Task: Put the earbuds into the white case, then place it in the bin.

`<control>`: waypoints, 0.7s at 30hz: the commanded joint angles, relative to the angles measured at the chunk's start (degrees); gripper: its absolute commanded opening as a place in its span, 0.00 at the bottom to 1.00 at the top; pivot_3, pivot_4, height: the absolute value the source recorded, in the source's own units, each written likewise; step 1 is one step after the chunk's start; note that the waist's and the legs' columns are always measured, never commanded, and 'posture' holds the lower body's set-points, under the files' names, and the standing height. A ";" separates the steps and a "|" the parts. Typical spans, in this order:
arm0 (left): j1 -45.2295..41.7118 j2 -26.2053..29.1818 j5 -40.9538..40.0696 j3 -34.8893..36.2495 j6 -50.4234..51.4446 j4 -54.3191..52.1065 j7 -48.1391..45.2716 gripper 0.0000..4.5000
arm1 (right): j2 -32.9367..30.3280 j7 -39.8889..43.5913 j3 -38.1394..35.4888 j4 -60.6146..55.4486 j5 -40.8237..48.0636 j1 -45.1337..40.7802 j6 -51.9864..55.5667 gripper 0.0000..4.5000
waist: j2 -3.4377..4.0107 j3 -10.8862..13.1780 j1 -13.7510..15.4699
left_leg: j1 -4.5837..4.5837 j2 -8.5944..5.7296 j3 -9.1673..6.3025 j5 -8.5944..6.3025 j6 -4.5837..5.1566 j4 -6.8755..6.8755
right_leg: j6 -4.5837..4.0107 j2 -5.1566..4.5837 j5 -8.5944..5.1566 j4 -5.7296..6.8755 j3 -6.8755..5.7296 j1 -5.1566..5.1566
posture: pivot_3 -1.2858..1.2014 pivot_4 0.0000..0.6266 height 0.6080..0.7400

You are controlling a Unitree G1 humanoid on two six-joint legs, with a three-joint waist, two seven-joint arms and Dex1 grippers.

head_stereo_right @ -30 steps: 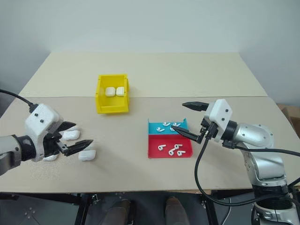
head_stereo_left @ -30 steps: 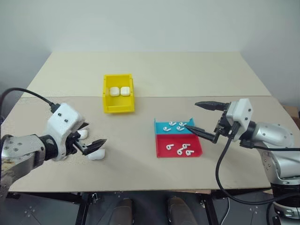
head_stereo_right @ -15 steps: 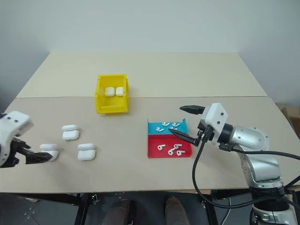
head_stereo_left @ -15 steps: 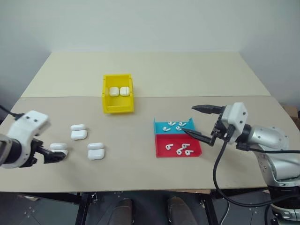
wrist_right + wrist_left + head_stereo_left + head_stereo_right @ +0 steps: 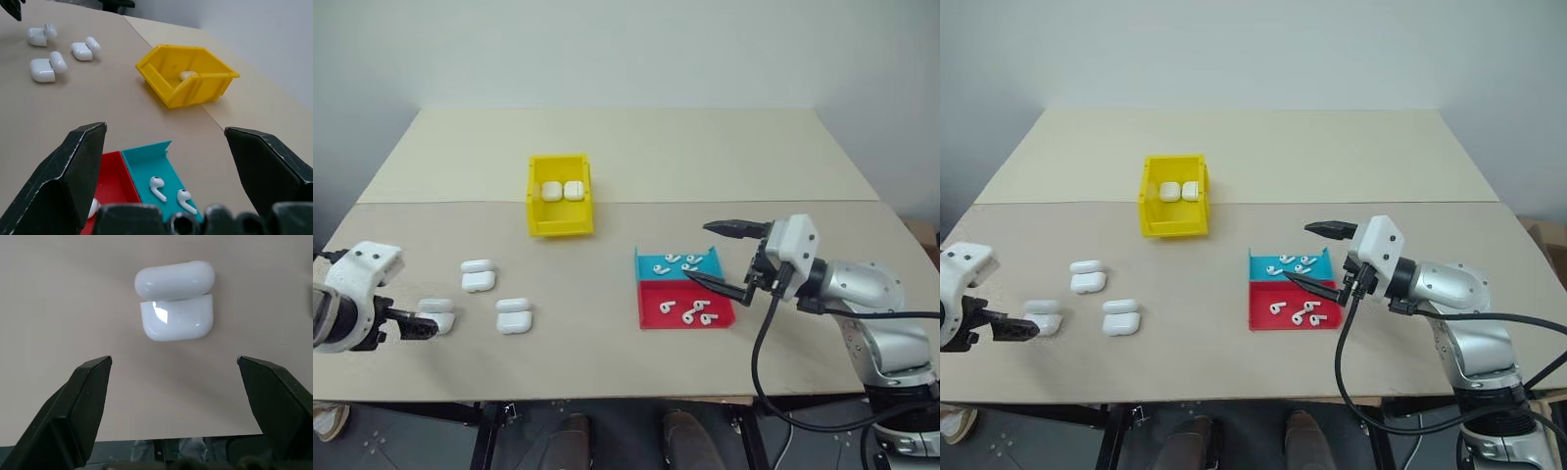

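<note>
Hovering your spread-fingered left gripper (image 5: 173,382) over the glossy white, open-lidded earbud case (image 5: 435,315) at the frame's lower left, centre it between both fingers before closing, while your right gripper (image 5: 712,255) waits spread above the tiny white earbuds (image 5: 682,262).
</note>
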 commanded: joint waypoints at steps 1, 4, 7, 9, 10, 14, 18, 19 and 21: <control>-2.32 -0.64 -1.12 -1.49 0.18 1.35 3.06 0.99 | -0.26 -0.57 -1.74 -2.72 1.45 0.00 0.13 1.00 | -0.01 0.00 0.01 | -0.02 0.00 0.00 0.00 0.00 0.00 | 0.00 0.00 0.00 0.00 0.00 -0.01 | 0.52 0.24 1.00; -4.19 -2.29 -0.28 -2.86 0.18 4.11 4.48 0.99 | -0.40 -0.70 -1.71 -3.11 1.33 0.10 0.21 1.00 | -0.01 0.00 0.08 | -0.03 0.01 -0.01 0.00 0.00 0.00 | 0.00 -0.01 0.00 0.00 0.00 -0.02 | 0.52 0.24 1.00; -6.46 -4.91 1.71 -4.48 0.18 7.13 6.29 0.99 | -0.31 -1.05 -1.61 -3.45 1.43 -0.16 0.63 1.00 | -0.01 0.00 0.24 | 0.02 -0.01 0.00 0.00 0.00 0.00 | 0.00 0.00 0.00 0.01 0.00 0.00 | 0.52 0.24 1.00; -7.52 -6.37 2.83 -5.44 0.18 8.03 7.00 0.99 | -0.31 -1.19 -1.60 -3.78 1.49 -0.09 0.84 1.00 | -0.02 -0.01 0.31 | 0.05 -0.01 0.02 0.00 -0.01 0.00 | -0.01 0.00 0.01 0.01 0.01 0.02 | 0.52 0.24 1.00; -7.87 -6.97 2.98 -5.88 0.18 8.39 7.22 0.99 | -0.36 -1.22 -1.63 -3.97 1.55 -0.01 0.92 1.00 | -0.02 -0.01 0.39 | 0.04 -0.02 0.02 0.00 -0.01 0.00 | -0.01 -0.01 0.01 0.02 0.01 0.01 | 0.52 0.24 1.00; -9.46 -9.48 4.77 -7.69 0.18 9.94 7.46 0.99 | -0.46 -1.55 -1.55 -4.30 1.68 -0.42 1.42 1.00 | -0.03 -0.01 0.84 | 0.00 -0.01 0.02 0.00 -0.01 0.00 | -0.01 -0.01 0.01 0.00 0.01 -0.02 | 0.52 0.24 1.00; -11.67 -12.12 9.13 -8.76 0.18 12.21 6.97 0.99 | -0.26 -1.98 -1.30 -4.39 1.55 -0.58 1.84 1.00 | -0.02 -0.02 1.10 | 0.02 -0.04 0.02 0.01 -0.01 0.00 | -0.01 -0.02 0.01 0.00 0.01 0.01 | 0.52 0.24 1.00; -12.34 -12.22 9.79 -9.41 0.18 12.81 6.49 0.99 | -0.24 -2.06 -1.29 -4.52 1.59 -0.52 1.97 1.00 | -0.02 -0.02 1.13 | 0.06 -0.05 0.03 0.01 -0.01 0.00 | -0.01 -0.02 0.01 0.00 0.01 0.03 | 0.52 0.24 1.00; -13.44 -12.72 11.65 -10.18 0.18 13.09 5.94 0.99 | -0.16 -2.29 -1.25 -4.89 1.59 -0.32 2.29 1.00 | -0.02 -0.02 1.30 | 0.07 -0.05 0.03 0.01 -0.02 0.00 | -0.01 -0.02 0.01 0.02 0.01 0.04 | 0.52 0.24 1.00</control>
